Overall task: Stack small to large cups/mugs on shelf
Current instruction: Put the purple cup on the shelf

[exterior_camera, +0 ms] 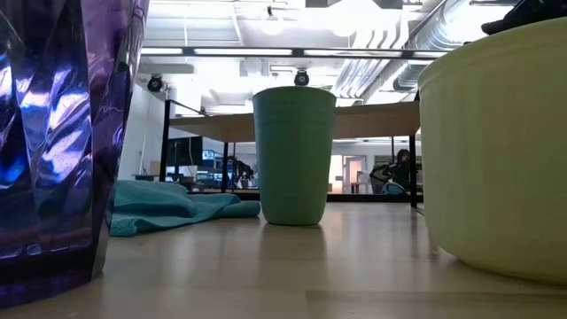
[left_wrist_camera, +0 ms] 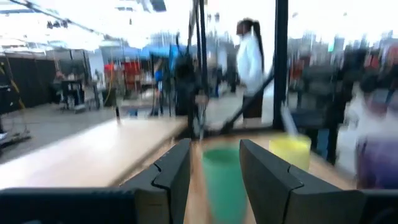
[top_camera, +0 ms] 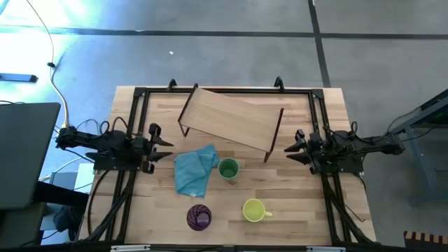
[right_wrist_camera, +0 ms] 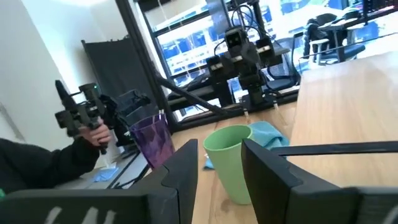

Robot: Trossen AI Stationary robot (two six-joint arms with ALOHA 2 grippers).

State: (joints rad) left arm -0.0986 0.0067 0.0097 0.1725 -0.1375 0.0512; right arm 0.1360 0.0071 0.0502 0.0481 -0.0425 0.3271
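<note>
Resting positions: left end effector (top_camera: pixel 168 148) and right end effector (top_camera: pixel 290 148), fingers parted, holding nothing.
Green cup (top_camera: pixel 228 169): upright on tabletop (top_camera: pixel 308 210), just beside blue cloth (top_camera: pixel 194 171).
Purple tumbler (top_camera: pixel 199 217), yellow mug (top_camera: pixel 254 210): near front edge.
Shelf (top_camera: pixel 231 117): behind cups.

Green cup (top_camera: pixel 228 169), yellow mug (top_camera: pixel 254 210), purple tumbler (top_camera: pixel 199 217), light blue cloth (top_camera: pixel 194 171)

Two dark, jointed arms.
Matte black left gripper (top_camera: pixel 168 149) and right gripper (top_camera: pixel 289 148), blocky angular fingers (left_wrist_camera: pixel 174 174).
</note>
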